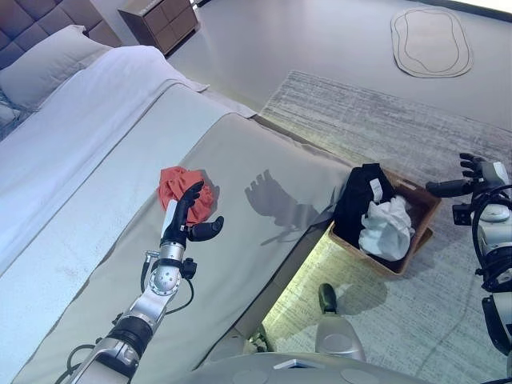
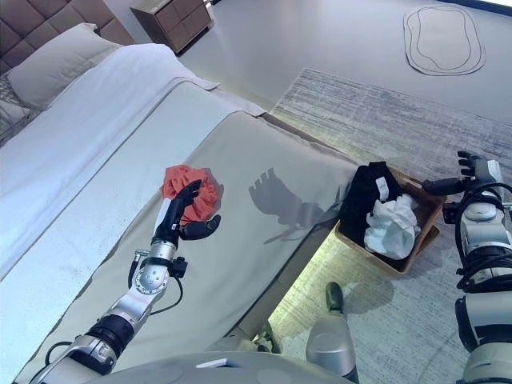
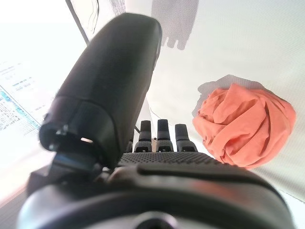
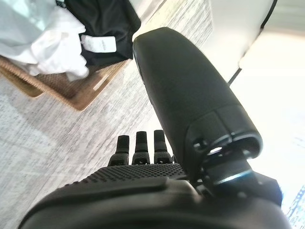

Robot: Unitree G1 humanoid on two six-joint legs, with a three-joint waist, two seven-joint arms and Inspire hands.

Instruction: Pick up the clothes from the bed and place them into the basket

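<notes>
A crumpled orange-red garment [image 1: 178, 187] lies on the grey bed cover [image 1: 264, 240] near the bed's middle. My left hand [image 1: 182, 221] hovers just in front of it, open, fingers straight, thumb out to the side, holding nothing; the garment also shows past the fingers in the left wrist view [image 3: 245, 124]. A brown wicker basket [image 1: 426, 210] stands on the rug beside the bed and holds a black garment [image 1: 362, 196] and a white garment [image 1: 387, 229]. My right hand [image 1: 472, 174] is open and empty in the air just right of the basket.
The bed has a white sheet [image 1: 72, 136] and a pillow [image 1: 48, 64] at the far left. A grey rug [image 1: 400, 128] lies under the basket. A wooden nightstand [image 1: 160, 22] stands at the back. A small oval mat [image 1: 430, 42] lies far right.
</notes>
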